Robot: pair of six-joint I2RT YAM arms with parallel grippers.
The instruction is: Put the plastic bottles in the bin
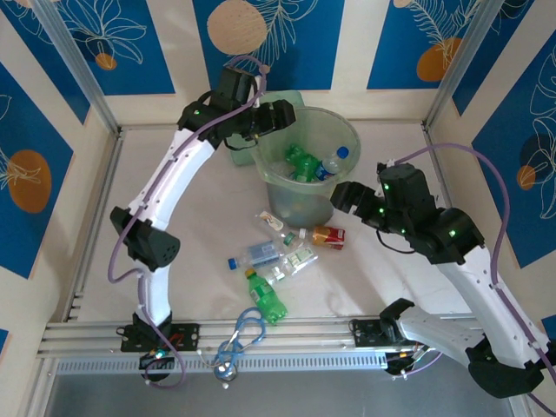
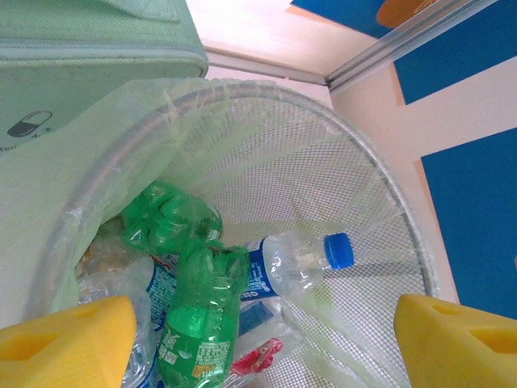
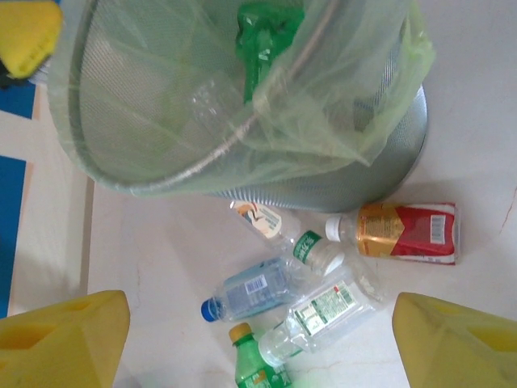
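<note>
The pale-green bin [image 1: 339,130] stands at the back middle of the table and holds several plastic bottles: two green ones [image 2: 198,315] and a clear one with a blue cap [image 2: 299,263]. My left gripper [image 1: 280,114] hovers open over the bin's left rim with nothing between its yellow fingers [image 2: 65,339]. More bottles lie on the table in front of the bin: a red-and-orange labelled one [image 3: 404,233], a blue-capped one [image 3: 250,291], a clear one [image 3: 319,311] and a green one [image 1: 265,297]. My right gripper [image 1: 345,196] is open, right of the bin and above these bottles.
A flat mint-green box [image 2: 89,48] sits against the bin's far left side. Blue scissors-like loops [image 1: 248,328] lie near the front rail. Aluminium posts and patterned walls close in the table on three sides.
</note>
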